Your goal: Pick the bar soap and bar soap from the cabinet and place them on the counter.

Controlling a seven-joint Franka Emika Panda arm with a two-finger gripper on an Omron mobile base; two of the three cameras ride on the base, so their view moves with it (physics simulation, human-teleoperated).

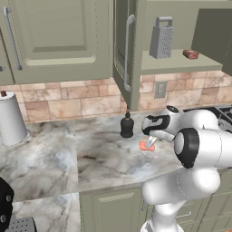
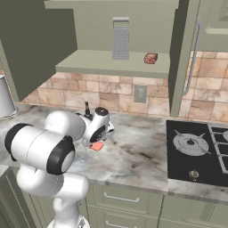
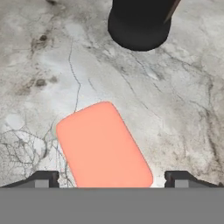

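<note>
The salmon-orange bar soap (image 3: pixel 103 146) lies flat on the marble counter (image 1: pixel 90 154). My gripper (image 3: pixel 112 178) hangs just over it, open, with a gap between each fingertip and the bar. In the base views the gripper (image 1: pixel 152 138) (image 2: pixel 95 140) points down at this bar soap (image 1: pixel 146 146) (image 2: pixel 96 145). The dark red-brown bar soap (image 1: pixel 190 54) (image 2: pixel 151 58) rests on the shelf of the open cabinet (image 1: pixel 172 64) (image 2: pixel 102 63), far above the hand.
A black bottle (image 1: pixel 127 126) (image 3: pixel 139 24) stands on the counter just behind the salmon bar. A steel grater (image 1: pixel 161 37) (image 2: pixel 120 39) stands on the shelf. The cabinet door (image 1: pixel 124 50) hangs open. The stove (image 2: pixel 198 151) lies to the right, a metal canister (image 1: pixel 10 118) far left.
</note>
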